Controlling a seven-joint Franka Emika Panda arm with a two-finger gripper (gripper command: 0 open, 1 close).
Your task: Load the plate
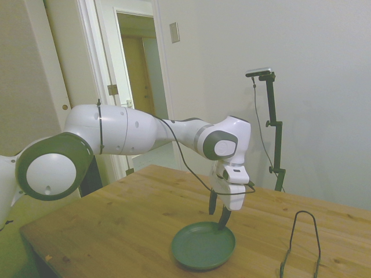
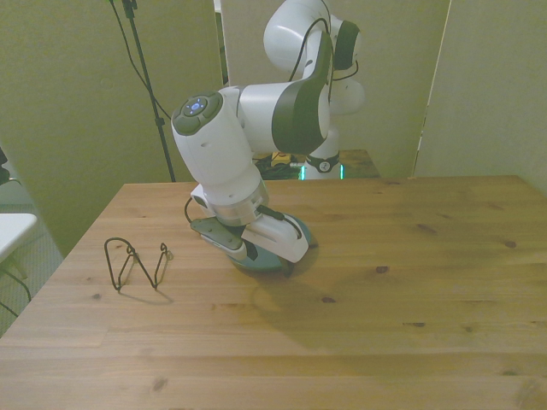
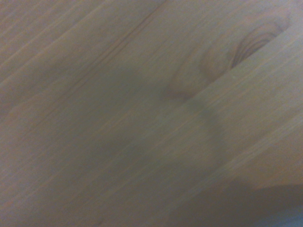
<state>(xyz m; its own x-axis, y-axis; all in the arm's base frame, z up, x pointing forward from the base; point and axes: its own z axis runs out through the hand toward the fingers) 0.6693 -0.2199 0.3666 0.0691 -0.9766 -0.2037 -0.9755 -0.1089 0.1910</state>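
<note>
From the side, the gripper [image 1: 219, 212] hangs low over the far rim of the plate [image 1: 203, 245], which lies flat on the table [image 1: 116, 226] toward its near edge. Its two dark fingers stand apart, one outside the rim and one at or just inside it, and they hold nothing. The wire rack [image 1: 301, 246] stands well to the right of the plate. If the fingers close while they are not truly astride the rim, the risk is that they slide off the shallow lip or push the plate across the wood.

From the front, the plate [image 2: 291, 232] is almost wholly hidden behind the gripper [image 2: 256, 253] and wrist, so rim contact cannot be checked there. The rack [image 2: 137, 263] sits apart at the front view's left. A thin rim pinched at one side would likely let the plate tip or swing when lifted, and it could drop on the way to the rack.

The wrist view shows only blurred table [image 3: 118, 94] grain and shadow.
</note>
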